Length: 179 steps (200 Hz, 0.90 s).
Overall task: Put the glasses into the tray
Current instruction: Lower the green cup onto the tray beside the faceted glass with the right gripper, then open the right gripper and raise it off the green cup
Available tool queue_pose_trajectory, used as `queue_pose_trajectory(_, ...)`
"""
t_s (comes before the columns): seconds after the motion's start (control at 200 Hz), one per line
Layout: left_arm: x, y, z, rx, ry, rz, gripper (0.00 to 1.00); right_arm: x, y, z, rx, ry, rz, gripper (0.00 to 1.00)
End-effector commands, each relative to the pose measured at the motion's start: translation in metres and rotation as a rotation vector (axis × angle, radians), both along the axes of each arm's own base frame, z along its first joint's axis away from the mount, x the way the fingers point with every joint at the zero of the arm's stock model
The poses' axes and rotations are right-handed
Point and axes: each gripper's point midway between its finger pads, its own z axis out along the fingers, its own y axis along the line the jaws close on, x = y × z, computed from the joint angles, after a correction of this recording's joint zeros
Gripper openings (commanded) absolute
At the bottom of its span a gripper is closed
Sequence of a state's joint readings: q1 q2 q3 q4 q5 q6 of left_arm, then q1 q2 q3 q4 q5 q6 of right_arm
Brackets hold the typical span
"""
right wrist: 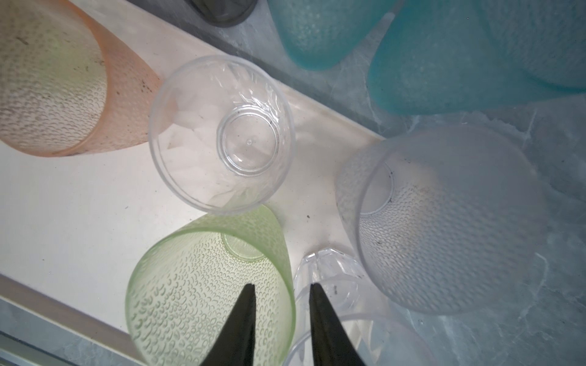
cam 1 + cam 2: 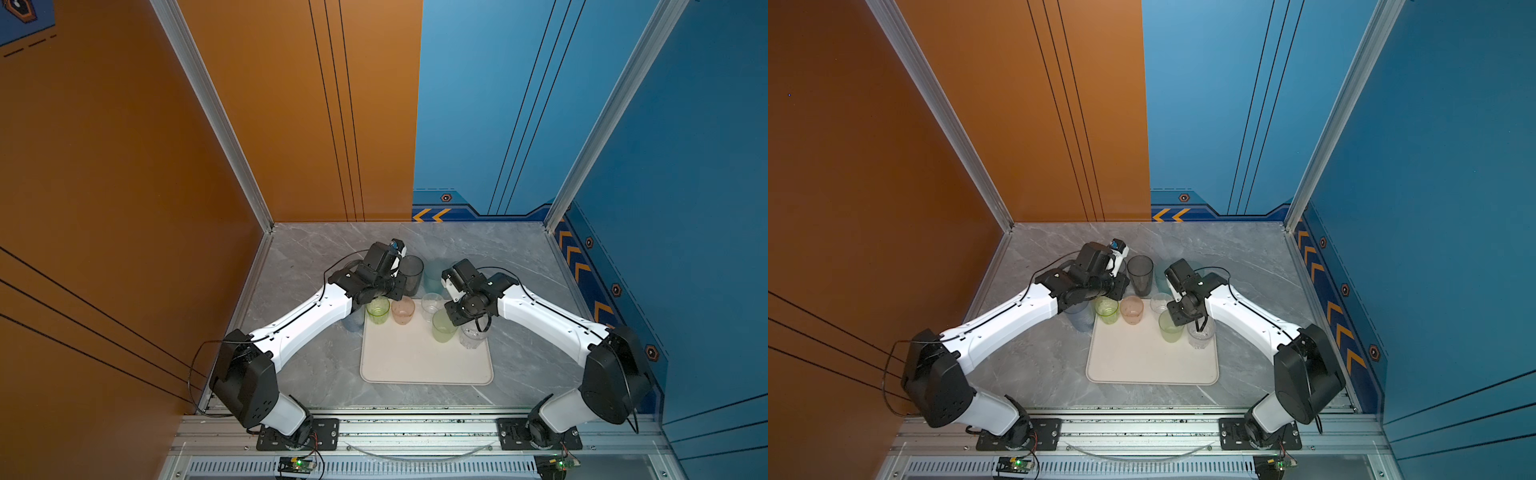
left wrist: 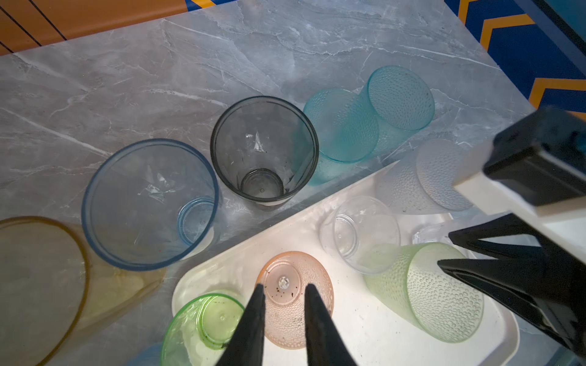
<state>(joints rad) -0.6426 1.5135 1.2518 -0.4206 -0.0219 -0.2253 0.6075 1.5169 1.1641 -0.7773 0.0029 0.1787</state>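
The cream tray (image 2: 415, 361) lies mid-table. On its far half stand a short green glass (image 2: 377, 309), a pink glass (image 3: 295, 298), a short clear glass (image 1: 222, 133), a tall pale green dotted glass (image 1: 209, 285) and a faceted clear glass (image 2: 473, 334). My left gripper (image 3: 284, 286) hovers open over the pink glass, holding nothing. My right gripper (image 1: 281, 285) is open too, with one finger inside the pale green glass and the other outside its wall. A smoky grey glass (image 3: 263, 149), a blue glass (image 3: 149, 202), a yellow glass (image 3: 38, 279) and two teal glasses (image 3: 342, 126) stand on the table off the tray.
A frosted white dotted glass (image 1: 444, 221) stands at the tray's far right corner; I cannot tell whether it is inside the rim. Orange and blue walls (image 2: 332, 124) close in the grey marble table (image 2: 316, 374). The tray's near half (image 2: 1142, 361) is bare.
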Motion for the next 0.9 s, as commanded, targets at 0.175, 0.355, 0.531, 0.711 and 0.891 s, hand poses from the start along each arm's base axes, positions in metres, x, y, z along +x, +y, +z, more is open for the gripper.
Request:
queue_pose_trajectory(0.175, -0.003, 0.008, 0.012, 0.047, -0.045, 0.011, 0.21, -0.001, -0.006, 0.035, 0.053, -0.076, -0.019, 0.34)
queue_pose_trajectory(0.355, -0.005, 0.007, 0.015, 0.056, -0.059, 0.005, 0.21, 0.012, -0.024, 0.068, 0.121, -0.200, -0.122, 0.35)
queue_pose_trajectory(0.531, -0.008, 0.000, 0.018, 0.063, -0.074, -0.015, 0.20, 0.028, -0.062, 0.092, 0.166, -0.291, -0.285, 0.36)
queue_pose_trajectory(0.711, -0.013, -0.013, 0.021, 0.067, -0.082, -0.055, 0.21, 0.049, -0.095, 0.100, 0.176, -0.284, -0.396, 0.34)
queue_pose_trajectory(0.891, -0.017, -0.031, 0.024, 0.097, -0.090, -0.102, 0.21, 0.069, -0.104, 0.096, 0.194, -0.243, -0.418, 0.33)
